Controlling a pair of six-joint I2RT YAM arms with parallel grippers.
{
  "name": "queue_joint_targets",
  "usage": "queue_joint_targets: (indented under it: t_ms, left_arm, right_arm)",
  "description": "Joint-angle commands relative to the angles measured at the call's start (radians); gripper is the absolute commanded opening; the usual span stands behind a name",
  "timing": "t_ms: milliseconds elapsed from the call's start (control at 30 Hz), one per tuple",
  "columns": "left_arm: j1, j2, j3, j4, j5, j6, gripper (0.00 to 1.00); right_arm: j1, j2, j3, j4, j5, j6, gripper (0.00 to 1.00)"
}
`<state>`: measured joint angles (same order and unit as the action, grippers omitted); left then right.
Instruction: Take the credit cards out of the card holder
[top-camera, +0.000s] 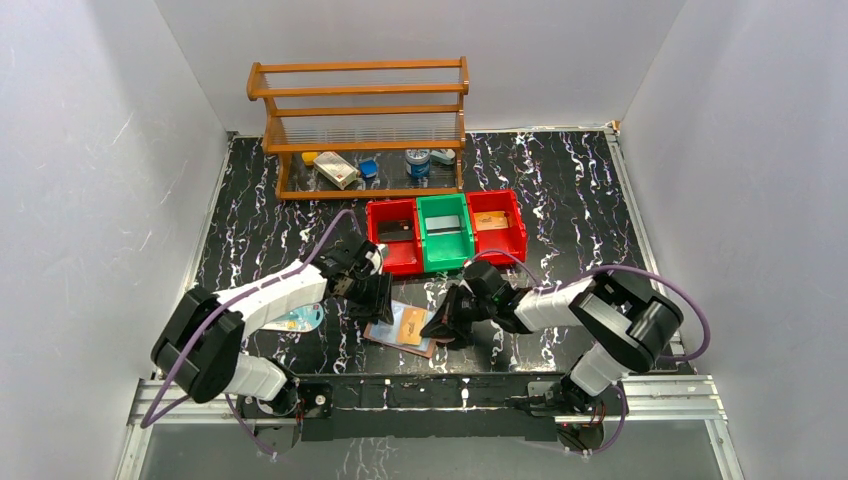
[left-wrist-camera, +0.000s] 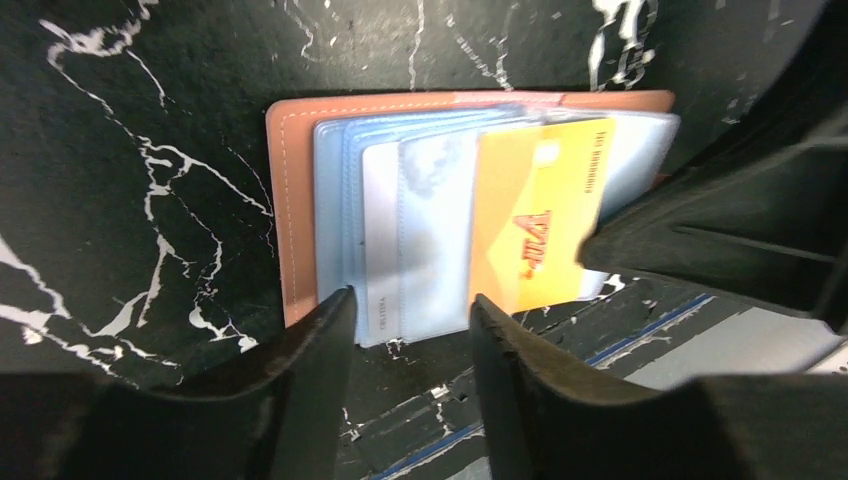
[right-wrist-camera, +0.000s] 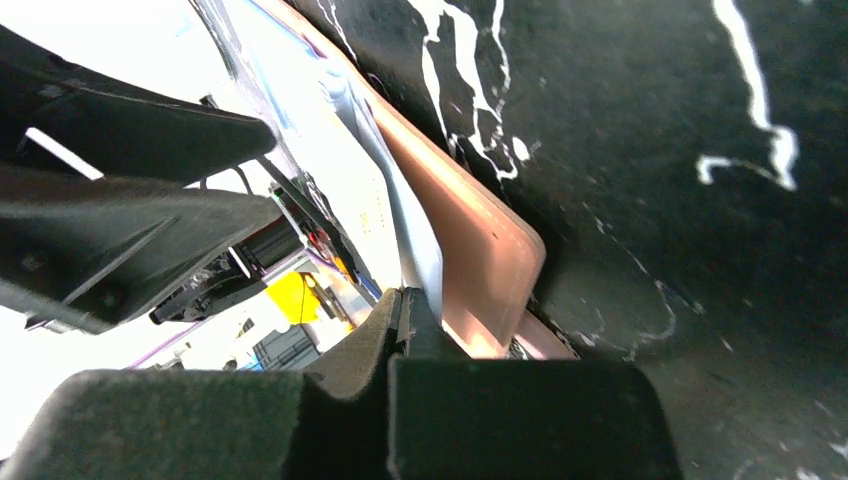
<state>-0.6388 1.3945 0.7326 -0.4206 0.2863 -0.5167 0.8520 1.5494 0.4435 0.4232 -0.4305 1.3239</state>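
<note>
**Cards within reach:** The card holder (left-wrist-camera: 290, 200) is seen lying open on the bench (left-wrist-camera: 120, 120), directly ahead of the left hand (left-wrist-camera: 412, 305). That hand's fingers (left-wrist-camera: 310, 360) are held apart with nothing between them. Two cards are lodged in the holder's clear pockets (left-wrist-camera: 335, 180). A pale card (left-wrist-camera: 380, 250) is poked out by its free short edge toward the gap between the fingers, and an orange card (left-wrist-camera: 535, 220) is set just to that hand's right. Both are laid with their long axes pointing straight at the left hand, which is judged the nearer for a pull. The holder's edge on that right side is pressed by the right hand (right-wrist-camera: 402, 312), closed fully together; whether a pocket leaf is pinched cannot be told. Beyond both hands, a flat item is held in each of three bins (top-camera: 447, 265).
</note>
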Motion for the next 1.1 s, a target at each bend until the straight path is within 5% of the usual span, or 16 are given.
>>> queue_joint_targets:
  t_ms: [0,500,1067]
  left_arm:
    - [0.001,-0.100,0.078,-0.055,-0.022,0.012,0.48]
    - [0.002,-0.049,-0.007,0.176,0.259,-0.043,0.53]
    - [0.001,0.081,-0.077,0.093,0.121,0.015,0.44]
  right_arm:
    - [-0.002,0.040,0.064,0.066,-0.033,-0.018,0.02]
    - [-0.002,0.081,0.077,0.065,-0.018,-0.008,0.03]
    - [-0.002,0.107,0.062,0.164,-0.019,0.029,0.12]
